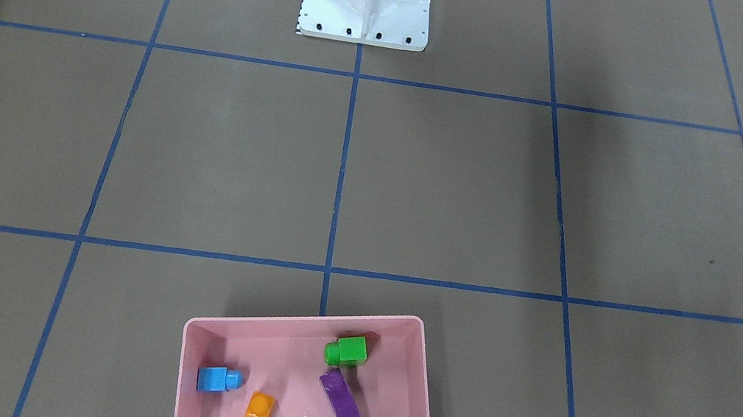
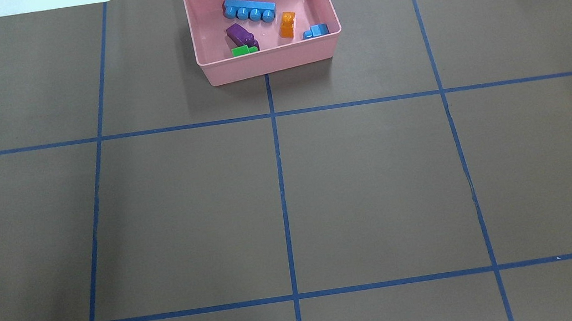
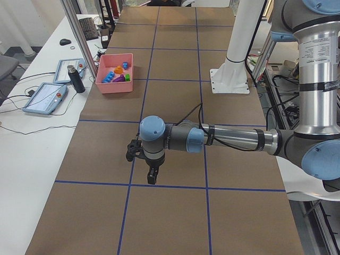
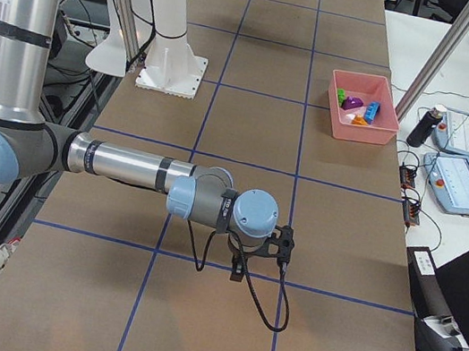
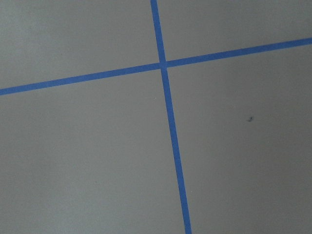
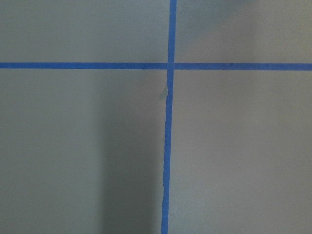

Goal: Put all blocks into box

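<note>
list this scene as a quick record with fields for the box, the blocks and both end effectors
container: pink box at the far edge of the table
inside it: orange block, small blue block, long blue block, purple block, green block
left end effector: above bare table, away from box; open or shut unclear
right end effector: same
task: looks done

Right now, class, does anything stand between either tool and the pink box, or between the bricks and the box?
Nothing visible does. Only taped table lies between the left tool, the right tool and the box; all five bricks sit inside it.
</note>
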Available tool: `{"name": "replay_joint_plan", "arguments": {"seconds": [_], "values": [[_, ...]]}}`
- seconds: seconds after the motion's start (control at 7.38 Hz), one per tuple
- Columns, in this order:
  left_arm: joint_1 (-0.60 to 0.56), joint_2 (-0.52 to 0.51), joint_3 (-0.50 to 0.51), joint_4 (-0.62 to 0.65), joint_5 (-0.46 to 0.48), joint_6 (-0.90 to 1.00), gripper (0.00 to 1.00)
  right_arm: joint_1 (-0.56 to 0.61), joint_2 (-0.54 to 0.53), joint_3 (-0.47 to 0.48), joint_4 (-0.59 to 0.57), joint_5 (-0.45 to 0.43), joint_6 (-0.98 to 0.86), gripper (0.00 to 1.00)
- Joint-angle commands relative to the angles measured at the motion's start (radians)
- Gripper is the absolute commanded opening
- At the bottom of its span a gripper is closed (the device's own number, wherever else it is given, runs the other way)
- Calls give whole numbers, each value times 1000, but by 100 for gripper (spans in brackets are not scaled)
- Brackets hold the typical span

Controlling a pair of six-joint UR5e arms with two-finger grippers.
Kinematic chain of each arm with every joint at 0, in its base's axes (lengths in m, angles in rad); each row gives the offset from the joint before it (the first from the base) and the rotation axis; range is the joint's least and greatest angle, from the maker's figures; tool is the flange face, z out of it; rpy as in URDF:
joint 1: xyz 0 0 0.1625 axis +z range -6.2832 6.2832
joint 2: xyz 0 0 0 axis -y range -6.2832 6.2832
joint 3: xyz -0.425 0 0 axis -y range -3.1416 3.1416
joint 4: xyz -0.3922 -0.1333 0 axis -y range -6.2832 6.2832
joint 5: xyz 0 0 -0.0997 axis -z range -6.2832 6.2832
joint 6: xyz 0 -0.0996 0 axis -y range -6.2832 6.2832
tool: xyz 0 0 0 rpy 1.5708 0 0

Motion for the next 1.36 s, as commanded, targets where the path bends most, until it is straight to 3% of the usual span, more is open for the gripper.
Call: {"name": "replay_joint_plan", "arguments": {"seconds": [0.0, 1.22], "values": [[0, -4, 5, 0, 0, 0, 100, 0, 1, 3, 0, 0, 5, 100], [0, -19, -1, 0, -1, -2, 100, 0, 12, 15, 0, -2, 6, 100]]}}
